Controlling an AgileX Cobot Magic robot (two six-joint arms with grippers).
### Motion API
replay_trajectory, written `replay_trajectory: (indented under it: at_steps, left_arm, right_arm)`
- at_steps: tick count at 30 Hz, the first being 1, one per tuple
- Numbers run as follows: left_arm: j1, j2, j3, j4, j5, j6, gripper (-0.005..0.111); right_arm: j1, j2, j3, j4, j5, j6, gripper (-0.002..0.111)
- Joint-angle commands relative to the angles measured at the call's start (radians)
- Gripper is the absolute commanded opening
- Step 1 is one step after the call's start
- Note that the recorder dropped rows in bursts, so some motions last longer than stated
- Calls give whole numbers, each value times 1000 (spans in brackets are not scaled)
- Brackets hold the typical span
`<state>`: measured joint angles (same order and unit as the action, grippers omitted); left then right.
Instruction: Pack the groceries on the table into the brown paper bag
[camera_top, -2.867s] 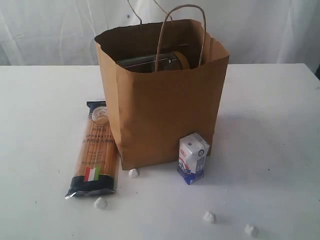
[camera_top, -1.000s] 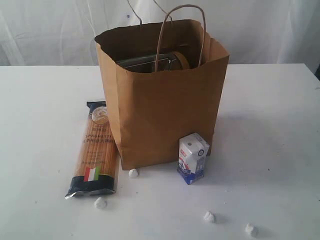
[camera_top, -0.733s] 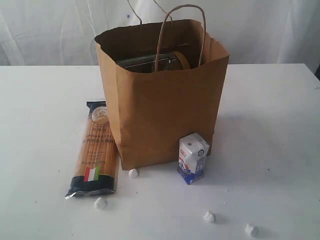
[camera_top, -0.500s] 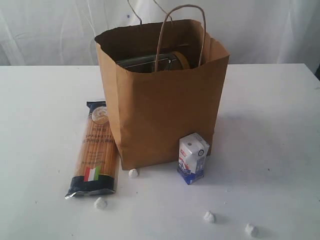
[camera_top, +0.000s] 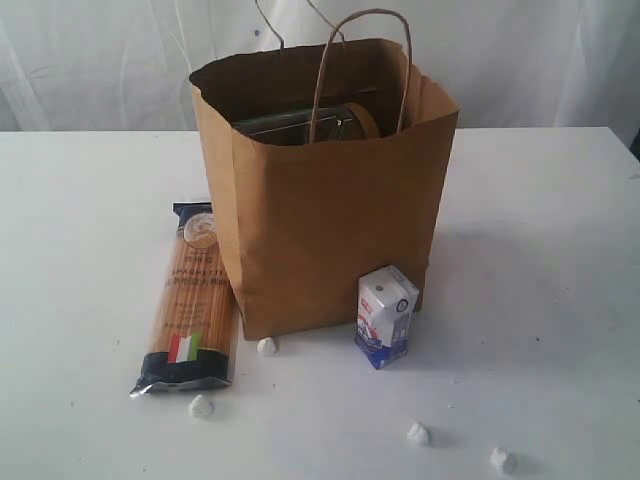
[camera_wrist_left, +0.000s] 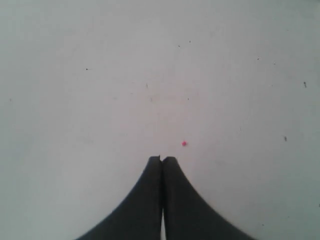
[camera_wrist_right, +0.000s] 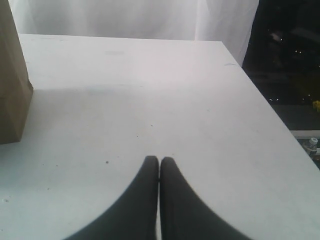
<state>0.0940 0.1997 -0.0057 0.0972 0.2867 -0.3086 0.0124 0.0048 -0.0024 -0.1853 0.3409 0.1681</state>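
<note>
The creased brown paper bag stands open on the white bench, with a clear jar lying inside. The glossy spaghetti packet (Italian flag, lettering too small to read) lies flat beside it. The boxy white-blue carton stands at the bag's front. The left hand and the right hand are pinched closed, empty.

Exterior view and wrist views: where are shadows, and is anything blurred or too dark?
Exterior view: even light, the brown paper bag casts a faint shadow rightward on the table. Left wrist view: dim, left gripper a blurred black shape. Right wrist view: beyond the table edge nearly black.
</note>
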Motion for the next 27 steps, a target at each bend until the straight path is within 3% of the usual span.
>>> replay_trajectory:
  at_steps: [1, 10, 11, 14, 15, 17, 20, 24, 27]
  left_arm:
    - [3, -2, 6, -7, -33, -8, 0]
    - [3, -2, 6, -7, -33, -6, 0]
    - [3, -2, 6, -7, -33, -6, 0]
    - [3, -2, 6, -7, -33, -6, 0]
    - [3, -2, 6, -7, -33, -6, 0]
    - [3, -2, 6, -7, -33, -6, 0]
    - [3, -2, 6, -7, -33, -6, 0]
    - [3, -2, 6, -7, -33, -6, 0]
    - [3, -2, 6, -7, -33, -6, 0]
  right_arm:
    - [7, -5, 2, -3, -5, 4, 0]
    - [7, -5, 2, -3, -5, 4, 0]
    - [7, -5, 2, -22, -8, -20, 0]
    - [7, -5, 2, -241, -44, -333, 0]
    - [7, -5, 2, -243, -79, -318, 0]
    - [7, -5, 2, 69, -367, -94, 0]
    - [7, -5, 2, 358, -762, 264, 0]
    - [7, -5, 2, 586, -1169, 536, 0]
    - [7, -5, -33, 586, -1450, 839, 0]
